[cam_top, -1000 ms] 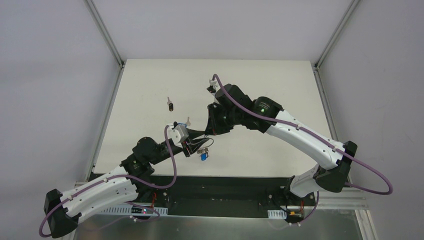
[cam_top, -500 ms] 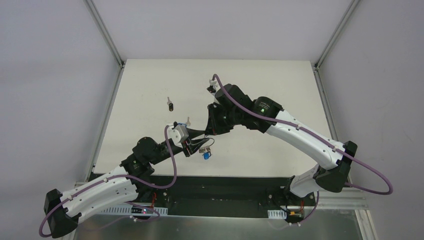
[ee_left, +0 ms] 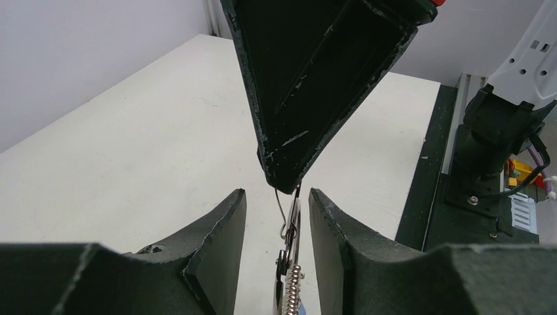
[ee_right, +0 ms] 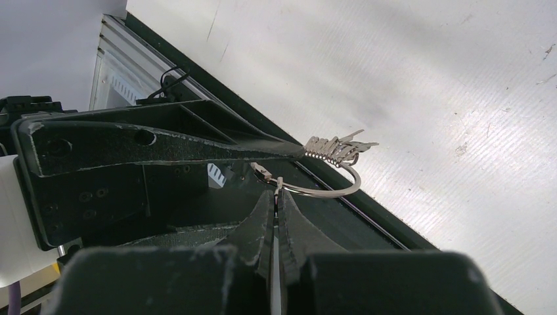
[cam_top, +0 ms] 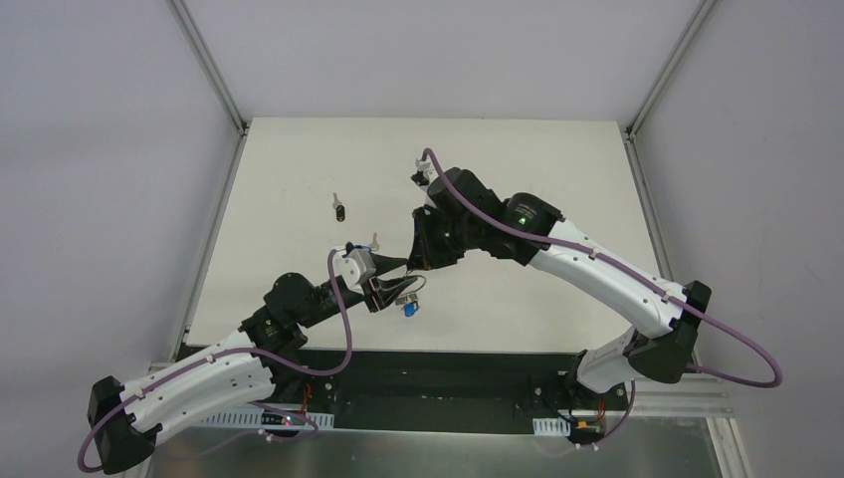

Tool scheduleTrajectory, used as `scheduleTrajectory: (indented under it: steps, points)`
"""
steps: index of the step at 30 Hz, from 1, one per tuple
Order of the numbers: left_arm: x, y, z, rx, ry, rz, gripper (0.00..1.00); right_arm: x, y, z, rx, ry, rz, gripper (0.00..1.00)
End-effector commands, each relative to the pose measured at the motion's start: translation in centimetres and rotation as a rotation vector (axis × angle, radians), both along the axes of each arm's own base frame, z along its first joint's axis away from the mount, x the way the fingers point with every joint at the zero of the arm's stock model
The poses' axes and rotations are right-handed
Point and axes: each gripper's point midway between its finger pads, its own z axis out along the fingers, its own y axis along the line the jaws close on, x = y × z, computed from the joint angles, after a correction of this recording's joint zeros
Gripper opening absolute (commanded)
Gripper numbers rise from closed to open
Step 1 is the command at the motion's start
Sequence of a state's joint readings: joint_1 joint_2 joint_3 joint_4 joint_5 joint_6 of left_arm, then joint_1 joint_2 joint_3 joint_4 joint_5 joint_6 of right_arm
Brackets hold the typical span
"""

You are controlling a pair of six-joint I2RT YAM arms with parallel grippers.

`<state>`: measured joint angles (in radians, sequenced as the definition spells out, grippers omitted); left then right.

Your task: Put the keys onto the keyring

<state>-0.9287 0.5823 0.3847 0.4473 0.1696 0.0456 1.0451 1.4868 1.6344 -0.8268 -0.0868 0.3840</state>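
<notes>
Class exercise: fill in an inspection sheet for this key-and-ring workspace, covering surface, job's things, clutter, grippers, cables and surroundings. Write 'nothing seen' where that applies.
surface: white table, faint scuffs, no spills seen.
job's things: keyring held off the table; several keys bunched at one end of it, apparently threaded; blue-headed key hangs among them.
clutter: black-headed key lying alone further up the table.
grippers: right gripper shut on the keyring wire; left gripper open, jaws either side of the keys.
cables: a purple cable loops along each arm, away from the keys.
surroundings: grey walls, metal frame posts; nothing else seen.
</notes>
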Motion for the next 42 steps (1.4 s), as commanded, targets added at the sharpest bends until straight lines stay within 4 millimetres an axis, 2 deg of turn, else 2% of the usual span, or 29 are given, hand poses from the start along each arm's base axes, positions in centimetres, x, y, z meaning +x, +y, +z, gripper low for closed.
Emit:
scheduleTrajectory:
  steps: [1,13,35,42]
  points:
    - [0.4,0.3,1.2,-0.021,-0.038,0.025,0.40,-0.5,0.1,3.6,0.093,-0.043,0.015,0.00]
    - [1.2,0.4,0.3,0.006,-0.027,0.061,0.41,-0.7,-0.2,4.0,0.103,-0.051,0.017,0.00]
    - [0.2,0.6,1.7,-0.045,-0.054,0.027,0.42,-0.6,0.1,3.4,0.085,-0.048,0.023,0.00]
    - [0.2,0.7,1.5,-0.042,-0.052,0.029,0.41,-0.6,0.0,3.6,0.086,-0.052,0.020,0.00]
